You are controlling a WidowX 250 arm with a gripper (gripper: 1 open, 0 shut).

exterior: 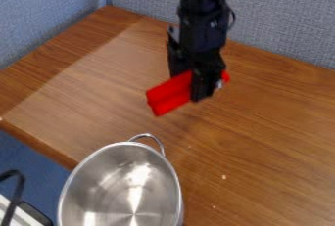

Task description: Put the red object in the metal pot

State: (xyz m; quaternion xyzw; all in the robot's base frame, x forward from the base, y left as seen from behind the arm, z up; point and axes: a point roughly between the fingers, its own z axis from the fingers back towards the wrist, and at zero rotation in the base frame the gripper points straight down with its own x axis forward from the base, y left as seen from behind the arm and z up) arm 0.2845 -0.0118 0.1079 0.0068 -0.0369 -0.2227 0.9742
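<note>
Wooden tabletop, blue partition behind. Hand points down, pinching red object at its right end, clear of the wood; bar's long axis runs down-left. Metal pot lies below-left, nr table edge, well apart.

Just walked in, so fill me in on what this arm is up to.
The arm's gripper is shut on the red object, a bar-shaped block, and holds it clear of the wooden table, one end sticking out to the left. The metal pot sits empty at the table's near edge, in front of the block. The block is not yet over the pot.
</note>
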